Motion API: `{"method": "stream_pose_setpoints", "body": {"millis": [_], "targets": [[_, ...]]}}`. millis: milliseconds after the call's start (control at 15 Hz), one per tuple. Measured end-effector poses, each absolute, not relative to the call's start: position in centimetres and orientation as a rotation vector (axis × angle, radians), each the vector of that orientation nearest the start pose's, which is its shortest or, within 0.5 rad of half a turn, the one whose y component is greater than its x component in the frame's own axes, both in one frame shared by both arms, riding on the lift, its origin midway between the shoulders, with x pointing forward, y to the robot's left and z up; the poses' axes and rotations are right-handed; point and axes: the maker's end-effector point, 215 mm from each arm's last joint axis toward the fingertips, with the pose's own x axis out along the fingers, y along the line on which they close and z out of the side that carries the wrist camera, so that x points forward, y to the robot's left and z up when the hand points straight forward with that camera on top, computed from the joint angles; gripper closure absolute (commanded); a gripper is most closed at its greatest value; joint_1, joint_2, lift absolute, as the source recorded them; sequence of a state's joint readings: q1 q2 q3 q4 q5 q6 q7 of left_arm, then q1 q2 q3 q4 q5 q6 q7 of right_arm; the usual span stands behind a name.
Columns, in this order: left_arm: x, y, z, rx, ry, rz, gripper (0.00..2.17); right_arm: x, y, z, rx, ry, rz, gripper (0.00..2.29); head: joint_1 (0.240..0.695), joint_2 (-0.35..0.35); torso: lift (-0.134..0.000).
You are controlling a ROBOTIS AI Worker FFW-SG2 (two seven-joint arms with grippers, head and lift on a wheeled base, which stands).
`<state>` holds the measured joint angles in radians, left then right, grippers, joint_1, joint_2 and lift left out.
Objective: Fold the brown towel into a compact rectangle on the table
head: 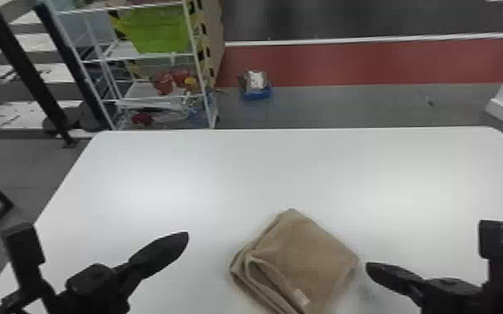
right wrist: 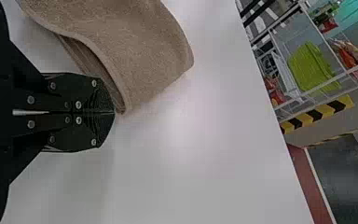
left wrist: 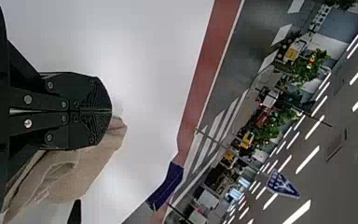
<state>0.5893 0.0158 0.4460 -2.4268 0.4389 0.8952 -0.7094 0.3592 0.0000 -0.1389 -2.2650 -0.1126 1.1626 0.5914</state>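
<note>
A brown towel [head: 309,250] lies in a thick, layered fold on the near part of a white table [head: 146,179], the left gripper [left wrist: 111,111] closed and empty to its left, well apart, and the right gripper [right wrist: 114,112] closed on nothing just beside its right corner. The folding appears to be in its late stage, with the looped, uneven left edge likely calling for a light press or tuck to square the bundle.
</note>
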Motion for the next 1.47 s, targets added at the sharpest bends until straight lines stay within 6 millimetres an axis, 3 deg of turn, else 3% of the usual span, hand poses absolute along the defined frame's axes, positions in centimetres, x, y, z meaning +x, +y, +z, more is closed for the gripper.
{"method": "stream_pose_setpoints", "body": {"millis": [400,867,1067,1267,1467], "targets": [[35.8,23.0,-34.6,-0.422,0.44,-0.502,1.64,41.8,-12.7,-45.0,0.338,0.783,0.528,1.86,0.695,0.145,-0.123],[35.8,23.1,-35.0,-0.451,0.461,-0.517,1.64,47.4,-6.9,-44.4,0.273,0.725,0.621,1.86,0.695,0.215,-0.123],[35.4,23.3,-35.3,-0.469,0.48,-0.524,1.64,48.0,-5.5,-44.2,0.272,0.705,0.65,1.86,0.695,0.235,-0.123],[35.2,23.2,-35.3,-0.484,0.485,-0.528,1.65,46.9,-7.3,-42.2,0.341,0.665,0.655,1.86,0.695,0.22,-0.123],[35.1,22.4,-35.0,-0.499,0.484,-0.532,1.65,44.3,-11.5,-39.8,0.367,0.607,0.607,1.86,0.695,0.157,-0.123]]}}
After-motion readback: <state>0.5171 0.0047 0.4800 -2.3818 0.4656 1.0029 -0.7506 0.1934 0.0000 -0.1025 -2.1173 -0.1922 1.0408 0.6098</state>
